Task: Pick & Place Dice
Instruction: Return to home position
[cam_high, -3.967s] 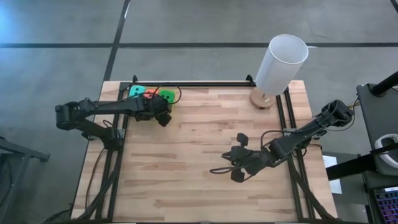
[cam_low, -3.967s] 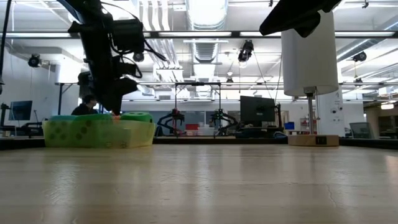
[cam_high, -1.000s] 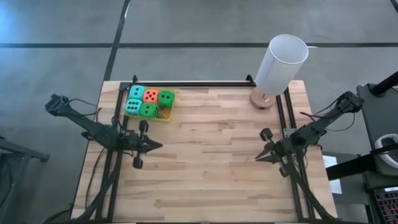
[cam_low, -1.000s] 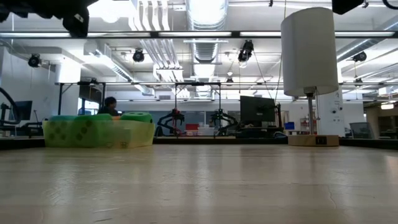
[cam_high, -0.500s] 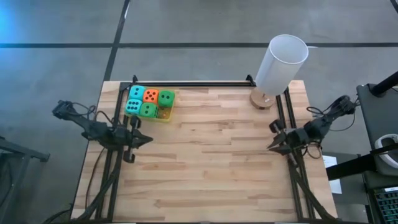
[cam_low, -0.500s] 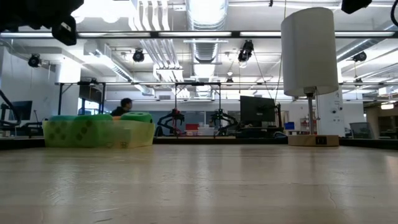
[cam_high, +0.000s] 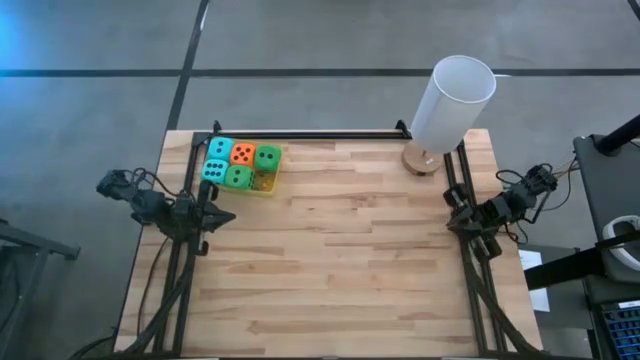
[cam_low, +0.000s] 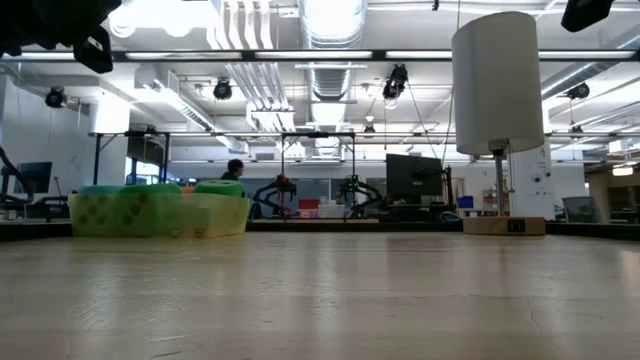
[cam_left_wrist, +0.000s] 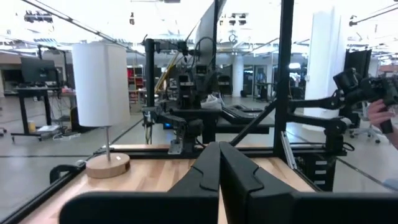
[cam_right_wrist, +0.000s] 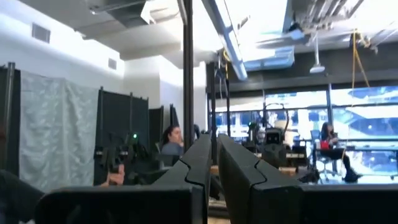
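Observation:
Five dice sit in a translucent yellow tray (cam_high: 264, 184) at the table's far left corner: two teal (cam_high: 220, 148) (cam_high: 213, 171), one orange-red (cam_high: 242, 153) and two green (cam_high: 267, 156) (cam_high: 237, 177). In the low view the tray (cam_low: 160, 213) shows green tops above its wall. My left gripper (cam_high: 218, 216) is folded back at the table's left edge, near side of the tray, and it is shut (cam_left_wrist: 219, 163). At the right edge my right gripper (cam_high: 453, 214) is also shut (cam_right_wrist: 212, 155). Neither one holds anything.
A white cylindrical lamp (cam_high: 452, 100) stands on a round wooden base (cam_high: 421, 159) at the far right corner. Black rails run along the table's left, right and far edges. Bare wood (cam_high: 330, 260) lies between the arms. A person (cam_low: 235, 170) shows in the room behind.
Both arms have drawn back and folded in. The left gripper has moved toward the table's left edge, the right gripper toward the right edge and slightly farther. The dice and the tray have stayed in place.

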